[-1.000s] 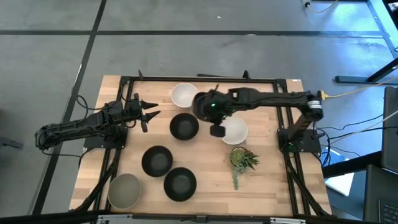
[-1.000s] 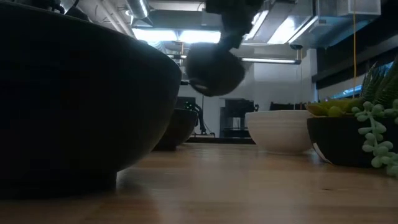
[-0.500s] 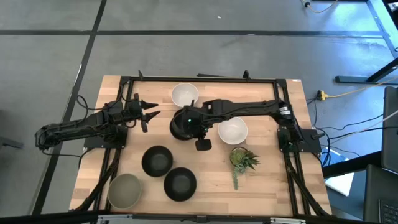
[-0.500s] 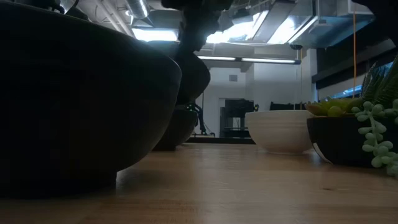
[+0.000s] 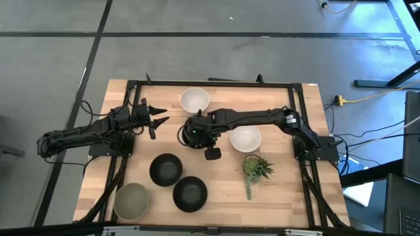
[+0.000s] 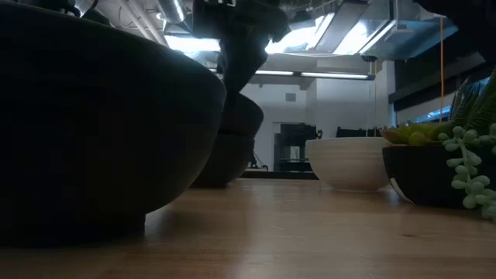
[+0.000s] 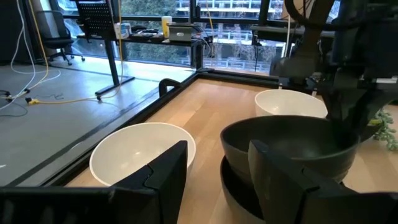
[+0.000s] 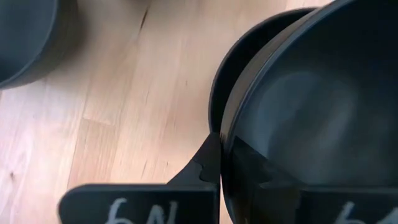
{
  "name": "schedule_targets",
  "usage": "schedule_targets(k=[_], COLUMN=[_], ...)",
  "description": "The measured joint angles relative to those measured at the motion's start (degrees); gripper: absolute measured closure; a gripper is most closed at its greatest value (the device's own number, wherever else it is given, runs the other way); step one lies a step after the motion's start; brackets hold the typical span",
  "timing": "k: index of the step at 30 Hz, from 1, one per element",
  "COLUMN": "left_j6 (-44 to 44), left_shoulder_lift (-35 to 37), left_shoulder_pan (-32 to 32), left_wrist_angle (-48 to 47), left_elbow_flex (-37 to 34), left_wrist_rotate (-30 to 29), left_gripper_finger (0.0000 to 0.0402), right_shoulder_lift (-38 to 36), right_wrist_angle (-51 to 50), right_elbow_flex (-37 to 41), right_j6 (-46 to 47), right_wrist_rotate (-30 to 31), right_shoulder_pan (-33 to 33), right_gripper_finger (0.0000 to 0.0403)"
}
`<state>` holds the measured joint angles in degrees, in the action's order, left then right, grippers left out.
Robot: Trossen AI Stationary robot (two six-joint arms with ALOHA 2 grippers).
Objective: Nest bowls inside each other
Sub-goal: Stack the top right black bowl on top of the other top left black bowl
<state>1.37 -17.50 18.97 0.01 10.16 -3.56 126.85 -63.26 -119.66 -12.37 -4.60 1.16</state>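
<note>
Nearest the table's front edge sit a grey-beige bowl (image 5: 131,200) and two black bowls (image 5: 189,193) (image 5: 165,169). At mid-table my right gripper (image 8: 221,171) clamps the rim of a third black bowl (image 7: 289,144), tilted into a fourth (image 7: 239,190). One white bowl lies beyond, another to the right. My left gripper (image 5: 156,118), fingers spread, waits well aside.
</note>
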Motion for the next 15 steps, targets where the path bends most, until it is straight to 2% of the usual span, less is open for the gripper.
schedule_targets(k=[15], left_j6=[0.00], left_shoulder_lift=[0.00], left_shoulder_pan=[0.00], left_wrist_angle=[-0.49], left_elbow_flex=[0.02], left_wrist_rotate=[0.01], left_gripper_finger=[0.0236], right_shoulder_lift=[1.83], right_wrist_angle=[-4.99], right_elbow_flex=[0.98], right_j6=[-0.23], right_wrist_rotate=[1.77], right_shoulder_pan=[-0.23], right_gripper_finger=[0.0392])
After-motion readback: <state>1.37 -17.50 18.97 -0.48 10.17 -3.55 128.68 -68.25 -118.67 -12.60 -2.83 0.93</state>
